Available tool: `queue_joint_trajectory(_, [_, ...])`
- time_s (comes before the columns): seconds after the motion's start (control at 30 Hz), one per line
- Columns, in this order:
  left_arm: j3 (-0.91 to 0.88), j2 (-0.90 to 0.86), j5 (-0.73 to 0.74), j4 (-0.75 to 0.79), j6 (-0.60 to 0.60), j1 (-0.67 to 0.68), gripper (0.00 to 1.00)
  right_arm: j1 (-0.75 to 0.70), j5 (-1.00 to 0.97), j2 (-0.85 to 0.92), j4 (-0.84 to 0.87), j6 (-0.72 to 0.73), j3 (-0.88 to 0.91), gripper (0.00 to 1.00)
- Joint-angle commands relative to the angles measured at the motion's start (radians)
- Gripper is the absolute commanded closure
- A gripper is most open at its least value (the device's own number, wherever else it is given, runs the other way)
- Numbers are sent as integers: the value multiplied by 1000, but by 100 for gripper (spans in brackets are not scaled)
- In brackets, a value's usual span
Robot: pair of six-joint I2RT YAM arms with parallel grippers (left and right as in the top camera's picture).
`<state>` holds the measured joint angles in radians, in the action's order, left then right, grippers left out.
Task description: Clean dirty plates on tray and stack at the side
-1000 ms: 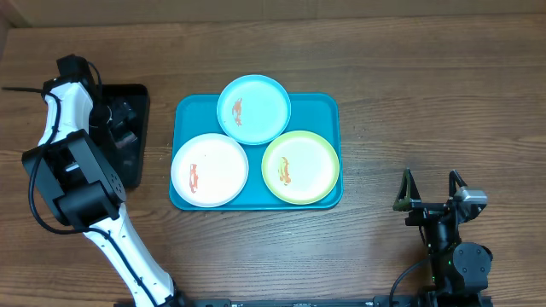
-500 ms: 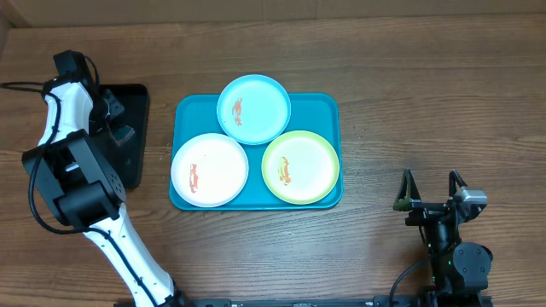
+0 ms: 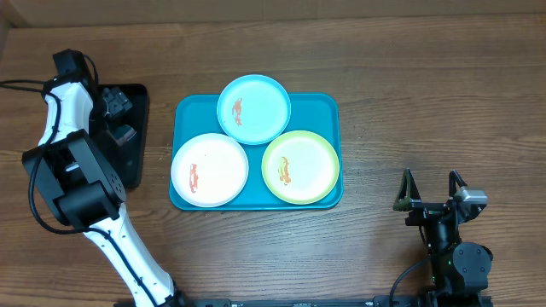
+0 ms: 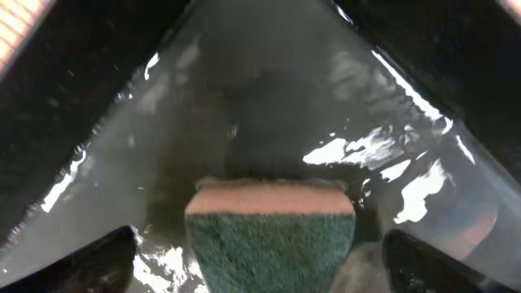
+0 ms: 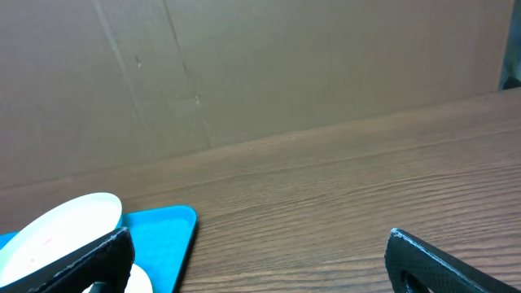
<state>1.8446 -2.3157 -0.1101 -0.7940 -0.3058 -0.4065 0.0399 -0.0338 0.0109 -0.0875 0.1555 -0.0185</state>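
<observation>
The teal tray (image 3: 324, 107) holds three plates: a light blue plate (image 3: 253, 108) at the back, a white plate (image 3: 210, 169) front left and a yellow-green rimmed plate (image 3: 300, 166) front right. Each has an orange-red smear. My left gripper (image 3: 119, 119) is over the black tray (image 3: 135, 162), left of the teal tray. In the left wrist view its fingers (image 4: 260, 277) are open, with a green and pink sponge (image 4: 271, 232) between them on the wet black floor. My right gripper (image 3: 432, 189) is open and empty at the front right.
The right wrist view shows my open fingers (image 5: 260, 260) above bare wood, the teal tray's corner (image 5: 167, 236) and a pale plate edge (image 5: 65, 224) at lower left. A brown cardboard wall (image 5: 285, 65) stands behind the table.
My left gripper has shifted slightly over the black tray. The plates and the right arm have not moved.
</observation>
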Motion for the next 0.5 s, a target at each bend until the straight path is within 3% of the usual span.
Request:
queue_joint_trajectory(0.0, [-9, -20, -32, 11, 8, 1, 28, -2, -10, -8, 7, -7, 10, 0])
queue_joint_trajectory(0.03, [-9, -20, -31, 12, 8, 1, 46, -2, -10, -8, 7, -7, 10, 0])
queue_joint_trajectory(0.13, [-9, -20, -27, 5, 7, 1, 78, -2, -10, -8, 7, -7, 10, 0])
queue_joint_trajectory(0.2, [-9, -20, -28, -2, 7, 1, 91, -2, -10, -8, 7, -7, 10, 0])
queue_joint_trajectory(0.23, [-9, -20, -27, -7, 7, 1, 92, -2, -10, -8, 7, -7, 10, 0])
queue_joint_trajectory(0.27, [-9, -20, -27, -12, 7, 1, 87, -2, -10, -8, 7, -7, 10, 0])
queue_joint_trajectory(0.3, [-9, -20, -27, -21, 7, 1, 68, -2, -10, -8, 7, -7, 10, 0])
queue_joint_trajectory(0.33, [-9, -20, -27, -31, 7, 1, 25, -2, -10, -8, 7, -7, 10, 0])
queue_joint_trajectory(0.37, [-9, -20, -27, -41, 7, 1, 10, -2, -10, -8, 7, -7, 10, 0])
queue_joint_trajectory(0.4, [-9, -20, -27, -51, 7, 1, 0, -2, -10, -8, 7, -7, 10, 0])
queue_joint_trajectory(0.47, [-9, -20, -26, -81, 6, 1, 0, -2, -10, -8, 7, -7, 10, 0])
